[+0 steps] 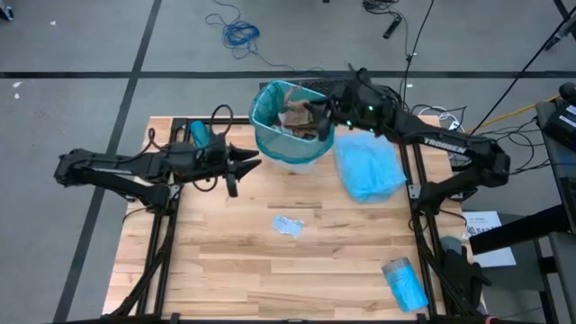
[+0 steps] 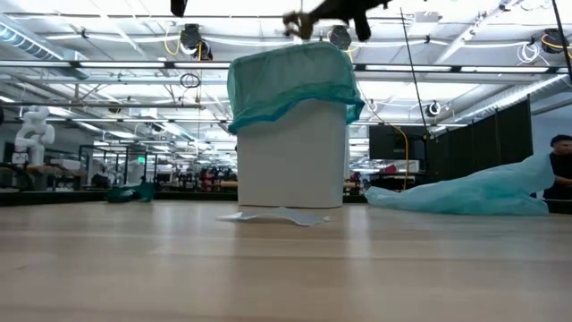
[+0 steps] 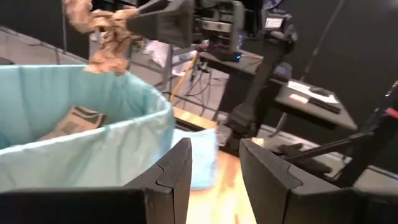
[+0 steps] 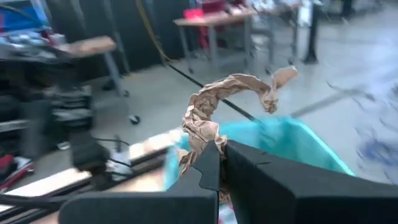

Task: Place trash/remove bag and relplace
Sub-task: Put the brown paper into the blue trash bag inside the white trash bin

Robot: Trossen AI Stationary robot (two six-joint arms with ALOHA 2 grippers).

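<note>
A: Looking into the white bin (image 1: 290,157), what's inside the teal liner (image 2: 290,82)?

B: Crumpled brown paper and a flattened brown carton (image 3: 73,119).

A: And the wad?

B: A twisted brown paper wad (image 4: 214,109), pinched in the right claw (image 4: 219,163), which is fully closed on it above the bin's mouth.

A: The left claw (image 3: 214,169)?

B: Part open, holding nothing, just beside the bin. A pale blue scrap (image 1: 288,225) lies on the surface (image 1: 234,261); a spare teal bag (image 1: 369,169) lies right of the bin.

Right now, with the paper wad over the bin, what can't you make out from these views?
- Bin contents: the high view shows only the top layer; right gripper overhangs the rim.
- Paper wad: its lower end is hidden behind the fingers in the right wrist view.
- Scrap on the table: too small to identify.
</note>
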